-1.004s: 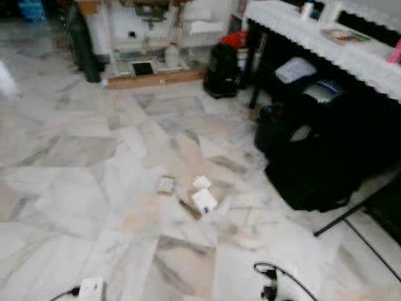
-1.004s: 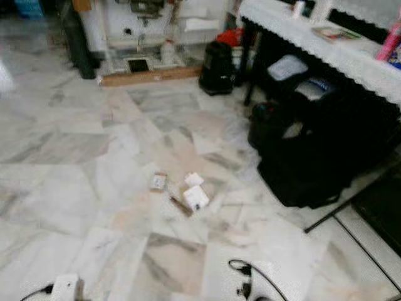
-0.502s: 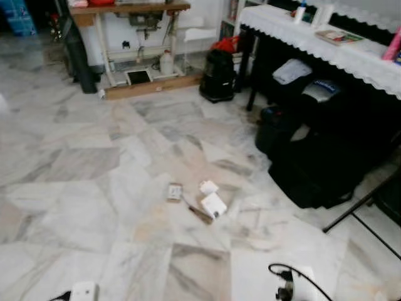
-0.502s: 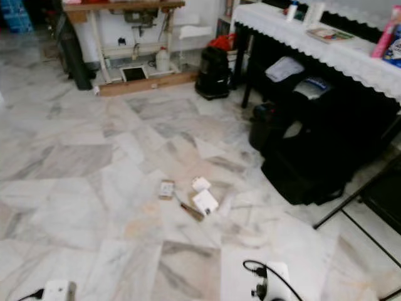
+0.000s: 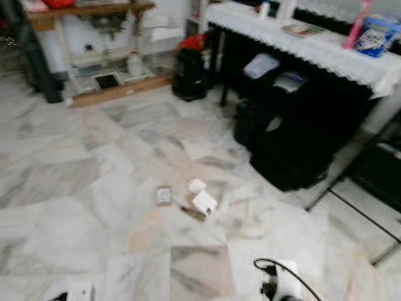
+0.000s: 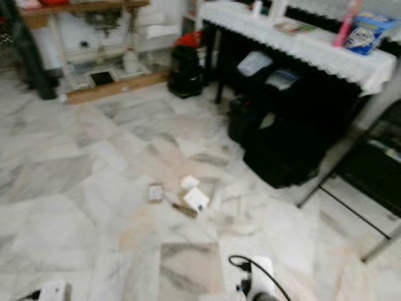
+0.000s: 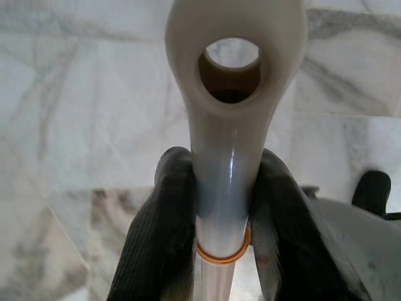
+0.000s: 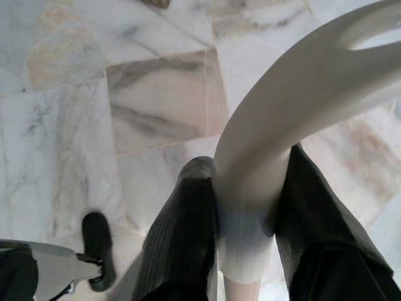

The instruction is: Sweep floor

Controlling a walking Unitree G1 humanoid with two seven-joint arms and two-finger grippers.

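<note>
Camera view was swung rightward since earlier, litter scraps (image 5: pixel 188 197) left mid-floor on the marble floor (image 5: pixel 75 188); left gripper (image 7: pixel 219 207) and right gripper (image 8: pixel 244 213) were each seen clamped on a white handle (image 7: pixel 229 150).

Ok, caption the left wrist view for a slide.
Left pincer clamped on a cream handle with a hanging hole, above the marble floor.

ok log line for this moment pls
left end effector: shut on white handle | right end effector: shut on pale handle | litter: on marble floor ahead, unswept
</note>
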